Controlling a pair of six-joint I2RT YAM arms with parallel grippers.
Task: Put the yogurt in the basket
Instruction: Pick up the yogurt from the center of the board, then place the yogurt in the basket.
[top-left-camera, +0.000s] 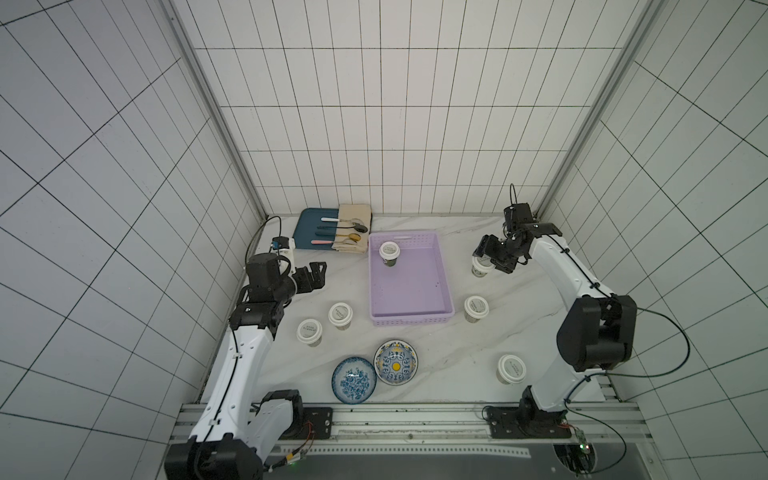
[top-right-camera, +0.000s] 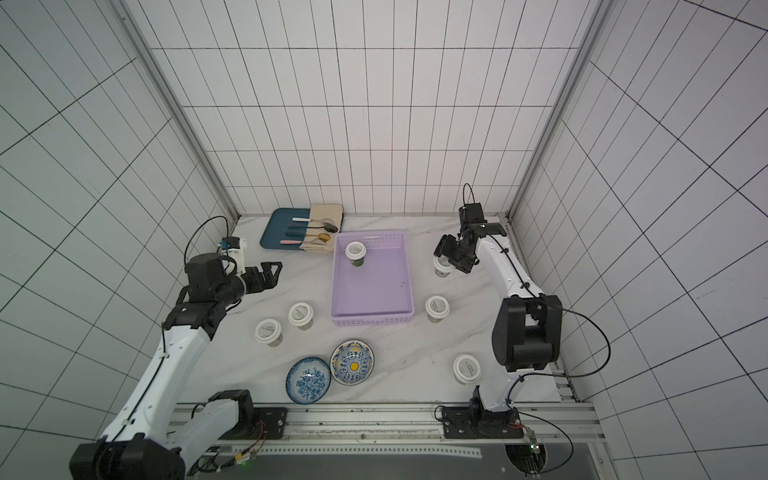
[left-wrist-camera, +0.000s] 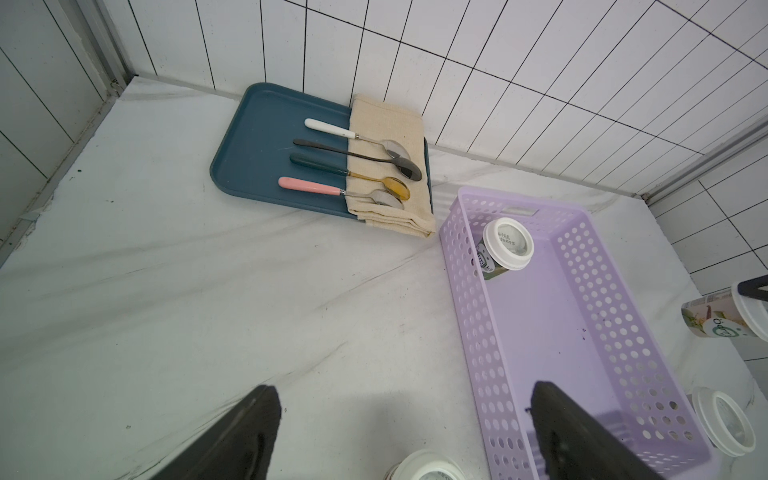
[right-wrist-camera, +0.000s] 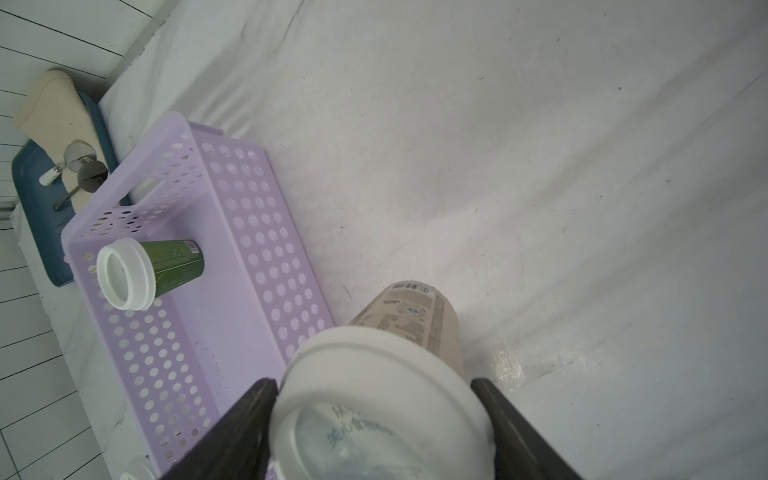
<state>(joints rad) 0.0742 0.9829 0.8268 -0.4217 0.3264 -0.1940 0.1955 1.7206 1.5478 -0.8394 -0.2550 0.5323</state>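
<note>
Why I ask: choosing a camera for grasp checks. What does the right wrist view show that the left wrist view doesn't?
Only right wrist: both fingers of the right hand closed on the lid of a beige yogurt cup. Only left wrist: the open left hand and the pink-handled spoon. Both: the lilac basket with one green yogurt cup inside, and the blue tray.

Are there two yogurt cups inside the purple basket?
No, only one yogurt cup stands inside the basket, near its far end.
</note>
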